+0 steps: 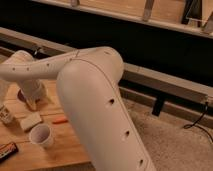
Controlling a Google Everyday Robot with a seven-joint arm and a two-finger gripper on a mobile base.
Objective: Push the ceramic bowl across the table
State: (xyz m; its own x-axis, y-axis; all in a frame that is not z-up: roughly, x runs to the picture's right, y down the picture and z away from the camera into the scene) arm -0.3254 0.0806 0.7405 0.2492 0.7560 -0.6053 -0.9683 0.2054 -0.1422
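Observation:
The ceramic bowl [21, 94] is dark maroon and sits at the far left of the wooden table [65, 142]. Only a sliver of it shows behind my arm. My gripper [31, 103] hangs from the white wrist right at the bowl's near right side and points down at the tabletop. I cannot tell whether it touches the bowl. My big white arm [95, 95] reaches in from the right and hides much of the table.
A white cup [41, 135] stands near the table's front. A beige block [31, 121] and a small orange item [60, 120] lie between cup and gripper. A dark snack bar [7, 149] lies at the front left, and a pale container [6, 115] at the left edge.

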